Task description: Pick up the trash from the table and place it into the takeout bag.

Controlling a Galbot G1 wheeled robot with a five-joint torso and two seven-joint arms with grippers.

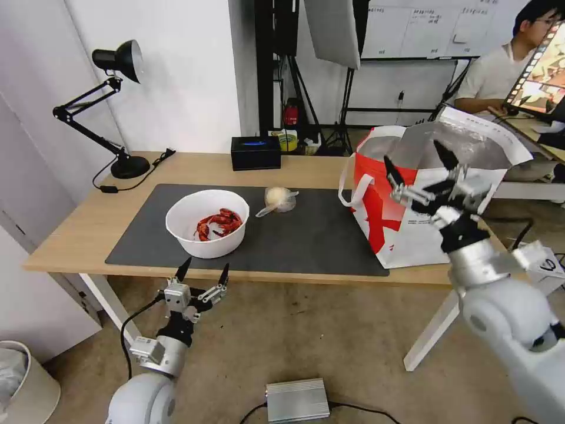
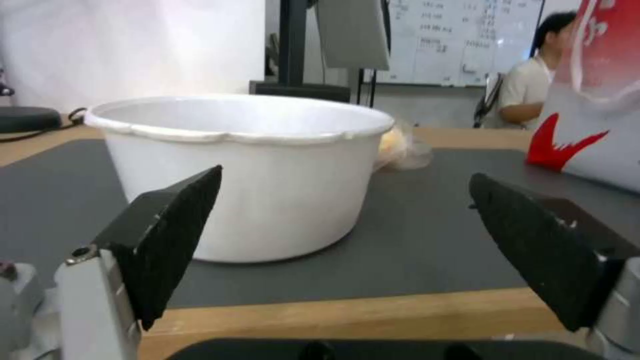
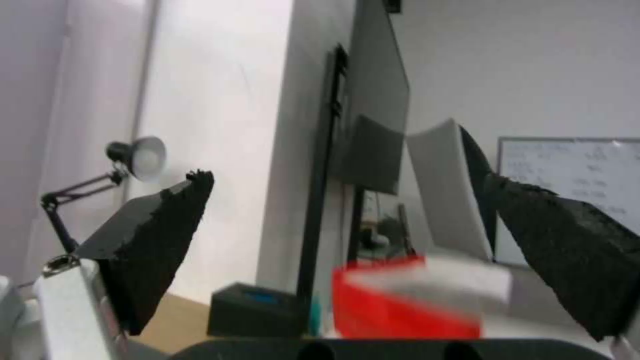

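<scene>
Near the front edge of the table (image 1: 76, 235), on the dark mat (image 1: 294, 235), sits the white bowl (image 1: 207, 222) with red crayfish shells (image 1: 219, 223) in its bottom. Just off that same front edge, level with the tabletop, hangs the left gripper (image 1: 203, 272), fingers spread wide and holding nothing. Not lined up squarely with the bowl, judging by the left wrist view, where only the right part of the bowl's wall (image 2: 247, 180) sits between the two black pads (image 2: 175, 235), though well short of contact. Probably opened this far so as to take the bowl by its sides.

Farther back on the mat, toward the table's middle, lies the clear bag with a pale round lump (image 1: 279, 199), untouched and apart from the bowl. At the right end of the table stands the takeout bag (image 1: 406, 235), upright with its foil-lined mouth gaping, handy for dropping things in from above. In front of its upper side, raised, hovers the right gripper (image 1: 419, 158), also spread wide and empty. Against the back edge rests a black tissue box (image 1: 255, 152), and on the back left corner a desk lamp (image 1: 112, 106), neither one part of the trash.
</scene>
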